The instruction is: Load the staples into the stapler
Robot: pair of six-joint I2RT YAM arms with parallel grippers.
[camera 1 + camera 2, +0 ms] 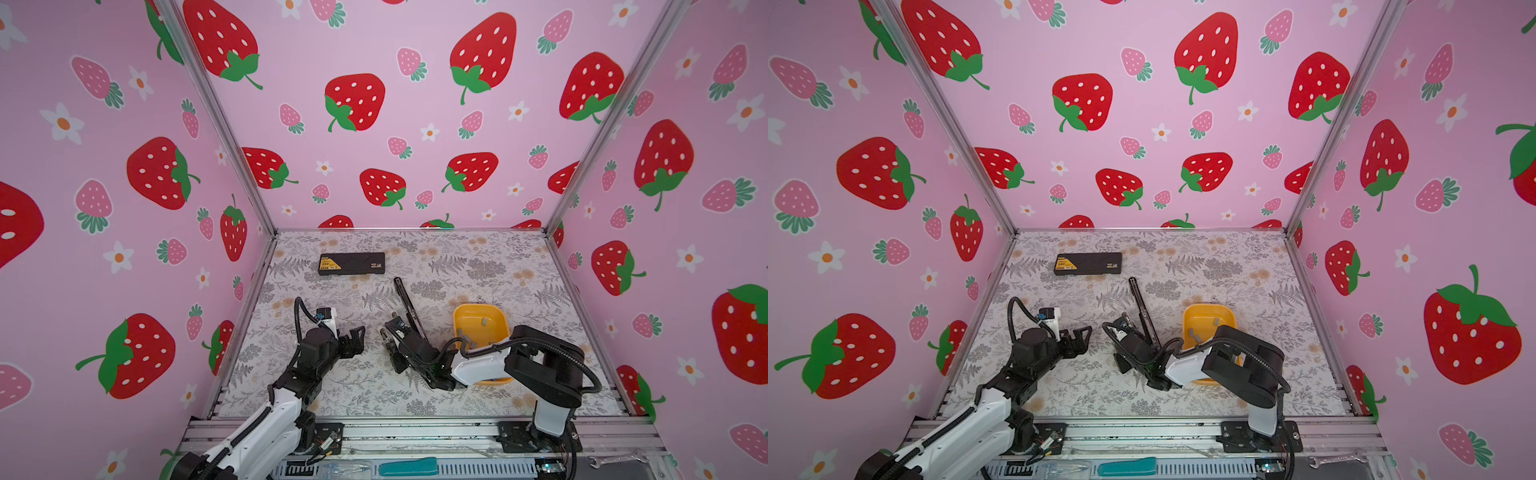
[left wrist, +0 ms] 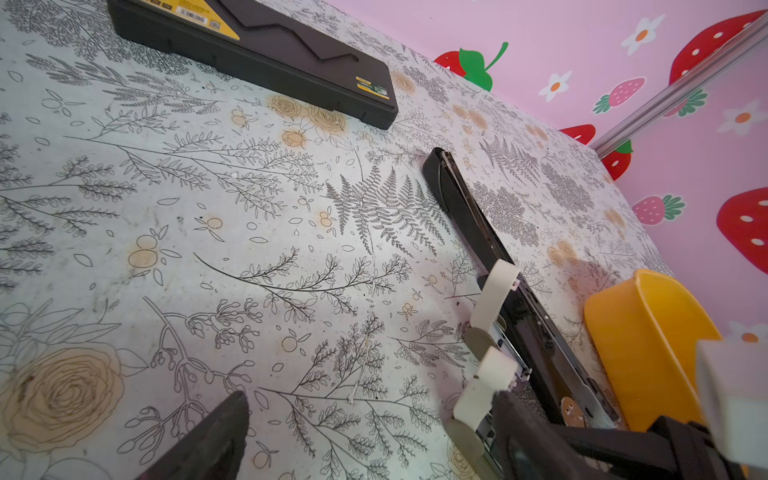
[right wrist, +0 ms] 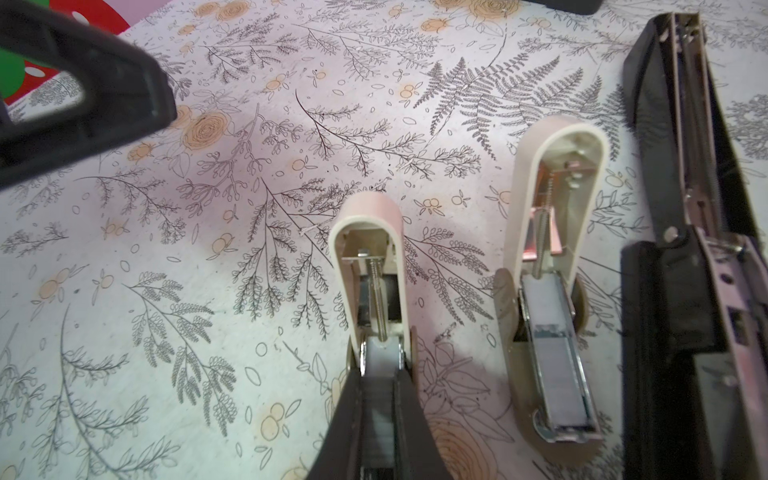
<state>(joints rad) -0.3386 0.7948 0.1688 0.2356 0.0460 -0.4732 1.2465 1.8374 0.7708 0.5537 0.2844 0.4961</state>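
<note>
Floral tabletop (image 1: 457,257), left pincer (image 1: 358,338) released, right pincer (image 3: 377,374) clenched, staples (image 1: 484,321) in yellow bin (image 1: 469,316) nearby

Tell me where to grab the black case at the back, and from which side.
Grip the black case across its narrow width, near mid-length, coming straight down from above. It lies flat on the table, long and low, so its two long edges are probably the only pair close enough to pinch. Nothing touches either edge.
</note>
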